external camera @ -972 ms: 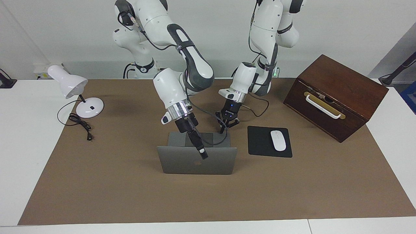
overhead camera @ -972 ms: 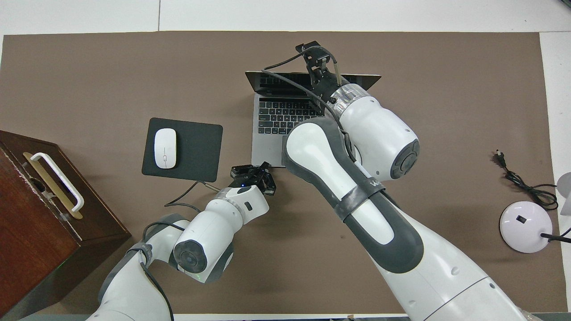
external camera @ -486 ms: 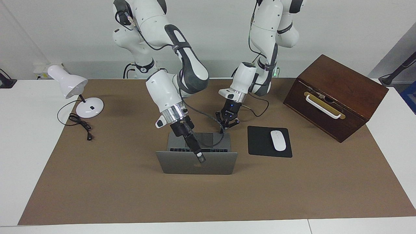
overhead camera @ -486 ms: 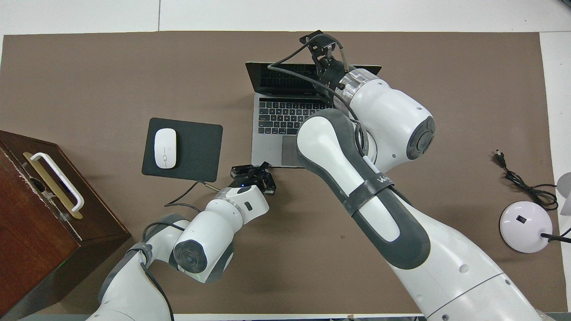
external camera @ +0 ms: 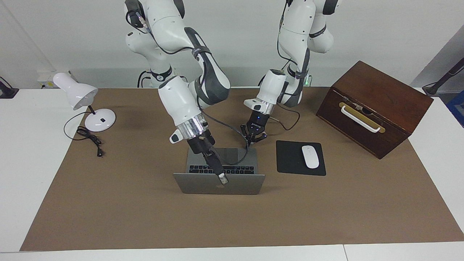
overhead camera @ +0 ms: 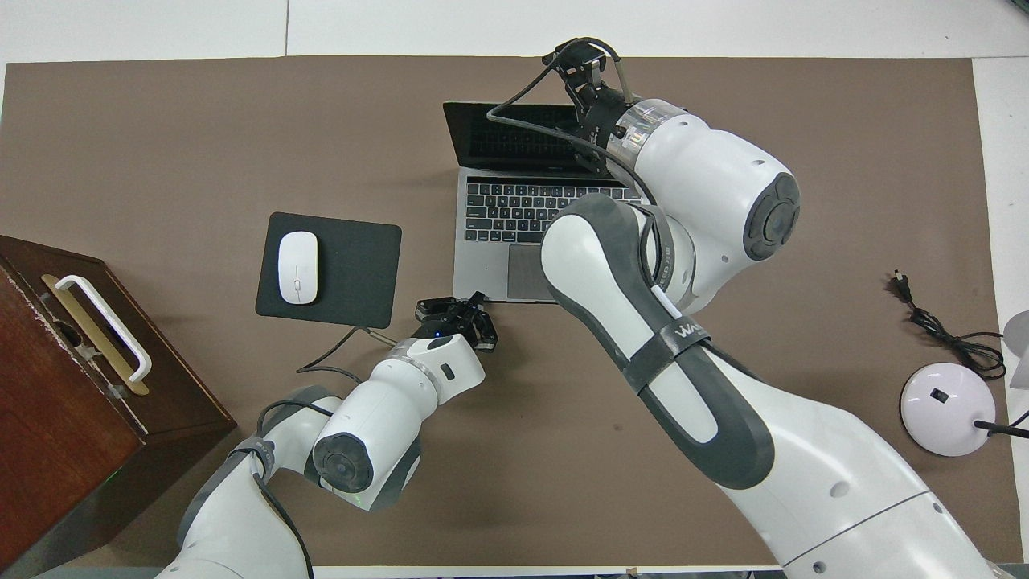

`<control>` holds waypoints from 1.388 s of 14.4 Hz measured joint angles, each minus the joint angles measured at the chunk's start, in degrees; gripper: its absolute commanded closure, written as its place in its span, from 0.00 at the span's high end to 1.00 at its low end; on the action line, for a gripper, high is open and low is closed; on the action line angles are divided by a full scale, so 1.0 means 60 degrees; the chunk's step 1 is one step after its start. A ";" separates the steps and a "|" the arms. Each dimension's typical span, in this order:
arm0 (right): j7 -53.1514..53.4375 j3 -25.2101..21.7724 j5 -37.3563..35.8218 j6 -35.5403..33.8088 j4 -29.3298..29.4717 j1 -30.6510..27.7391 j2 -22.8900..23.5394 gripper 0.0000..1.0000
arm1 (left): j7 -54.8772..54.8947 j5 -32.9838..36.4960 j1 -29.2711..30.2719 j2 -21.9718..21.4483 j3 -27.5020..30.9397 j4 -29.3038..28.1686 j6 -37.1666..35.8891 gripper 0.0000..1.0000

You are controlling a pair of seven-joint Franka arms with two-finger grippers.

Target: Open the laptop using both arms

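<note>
**Overhead view: laptop open, both arms at its edges**

The laptop (overhead camera: 514, 233) lies open with its screen raised. The right gripper (overhead camera: 583, 64) is over the lid's top edge at 12 o'clock. The left gripper (overhead camera: 454, 310) sits at the base's 7 o'clock corner, just beside the mouse pad (overhead camera: 354, 265).

White mouse (external camera: 310, 156) on black pad (external camera: 290, 158); wooden box (external camera: 373, 108); lamp (external camera: 87, 105).

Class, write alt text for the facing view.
The right arm's tool is at the top edge of a half-open silver laptop's lid, while the left arm's tool sits at the base's far corner. A mouse lies on a black pad beside it.
</note>
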 measured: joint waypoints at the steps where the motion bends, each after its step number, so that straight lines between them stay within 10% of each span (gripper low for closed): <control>1: 0.0000 0.0000 0.0000 0.0000 0.0000 0.0000 0.0000 0.95 | -0.0001 0.0000 0.0000 0.0000 0.0000 0.0000 0.0000 0.00; 10: 0.0022 -0.0054 -0.0003 -0.0958 0.0006 -0.0004 -0.0041 1.00 | -0.0015 -0.0003 0.0000 0.0002 -0.0001 0.0001 0.0002 0.00; 20: 0.2154 -0.0716 -0.3112 -0.6059 0.1208 -0.0597 -0.1326 1.00 | -0.0110 -0.0038 0.0001 0.0016 0.0006 0.0036 0.0001 0.00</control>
